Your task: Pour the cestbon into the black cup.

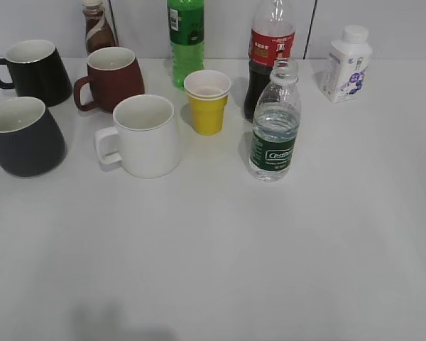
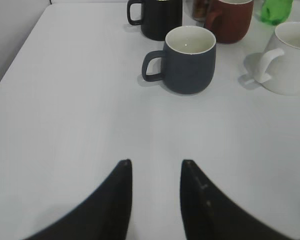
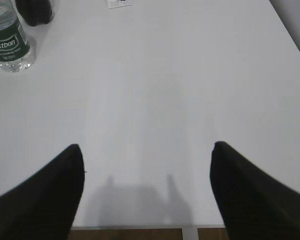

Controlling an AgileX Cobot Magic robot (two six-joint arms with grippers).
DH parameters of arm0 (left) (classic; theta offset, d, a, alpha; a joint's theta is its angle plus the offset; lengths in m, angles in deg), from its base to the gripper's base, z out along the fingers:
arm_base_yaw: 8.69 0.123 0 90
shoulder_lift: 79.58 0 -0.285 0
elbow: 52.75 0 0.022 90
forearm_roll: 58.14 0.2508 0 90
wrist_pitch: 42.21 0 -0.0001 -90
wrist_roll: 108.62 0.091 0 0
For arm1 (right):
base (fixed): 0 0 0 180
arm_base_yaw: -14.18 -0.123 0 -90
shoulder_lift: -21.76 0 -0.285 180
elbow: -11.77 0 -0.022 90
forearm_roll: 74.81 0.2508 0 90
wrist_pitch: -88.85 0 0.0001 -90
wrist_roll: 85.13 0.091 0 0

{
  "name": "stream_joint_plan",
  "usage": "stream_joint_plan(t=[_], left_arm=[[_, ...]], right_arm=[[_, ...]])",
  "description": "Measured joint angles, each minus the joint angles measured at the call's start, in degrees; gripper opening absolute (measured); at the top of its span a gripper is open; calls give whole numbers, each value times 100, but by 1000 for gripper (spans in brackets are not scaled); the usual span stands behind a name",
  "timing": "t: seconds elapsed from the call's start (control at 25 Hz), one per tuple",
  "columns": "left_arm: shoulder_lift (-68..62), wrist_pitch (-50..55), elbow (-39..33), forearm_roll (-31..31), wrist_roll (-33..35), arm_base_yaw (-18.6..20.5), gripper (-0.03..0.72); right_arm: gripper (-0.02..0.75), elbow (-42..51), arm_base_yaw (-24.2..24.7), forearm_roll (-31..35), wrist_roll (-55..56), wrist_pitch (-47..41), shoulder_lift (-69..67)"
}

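Cestbon (image 1: 274, 124) upright, uncapped, right of centre, just before the cola bottle (image 1: 268, 53). Black cup (image 1: 21, 136) far left (handle outward). Left gripper (image 2: 155, 172) slightly parted, right gripper (image 3: 147, 155) spread wide; both empty.

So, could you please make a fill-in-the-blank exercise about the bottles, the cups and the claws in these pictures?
1. The cestbon stands upright and has no ____ on its neck.
2. The black cup is ____ on the inside.
3. Between the white mug and the cestbon stands a small ____ paper cup.
4. The left claw and the right claw are both open and hold ____.

Missing words: cap; white; yellow; nothing
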Motion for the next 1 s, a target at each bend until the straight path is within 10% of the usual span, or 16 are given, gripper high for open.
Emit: stream_joint_plan(t=[1.0], left_arm=[[0, 0, 0, 0, 0, 0, 248]], right_arm=[[589, 0, 0, 0, 0, 0, 0]])
